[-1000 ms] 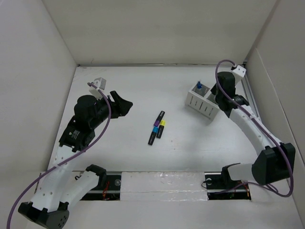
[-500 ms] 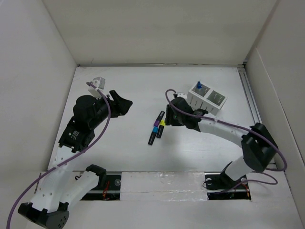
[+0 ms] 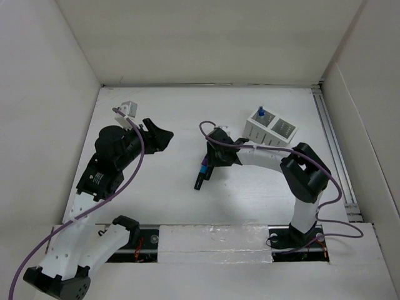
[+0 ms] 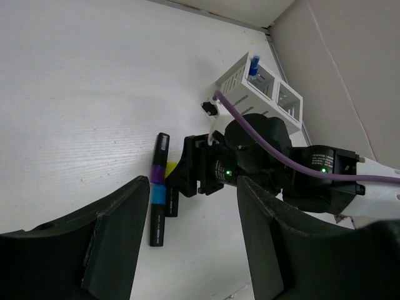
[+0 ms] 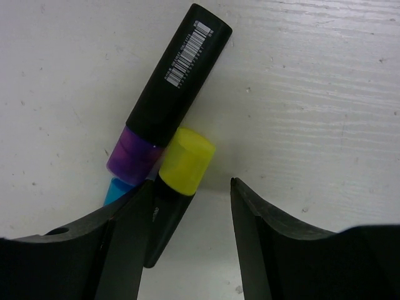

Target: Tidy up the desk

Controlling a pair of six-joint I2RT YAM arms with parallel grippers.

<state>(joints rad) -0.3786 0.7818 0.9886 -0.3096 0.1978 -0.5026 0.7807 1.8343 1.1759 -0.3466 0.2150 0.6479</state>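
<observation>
So the right gripper [image 5: 190, 186] is hanging low over the middle of the desk [image 3: 156, 194], which is spreading across the whole walled-in floor. Its jaws are spread wide with the yellow-capped marker [image 5: 185, 161] lying in the gap, not pinched. A purple-capped marker [image 5: 170, 92] is lying right against it. The left gripper [image 3: 160, 139] is sitting well off to the left, jaws apart, holding nothing. The pen holder [image 3: 270, 132] is standing far right.
</observation>
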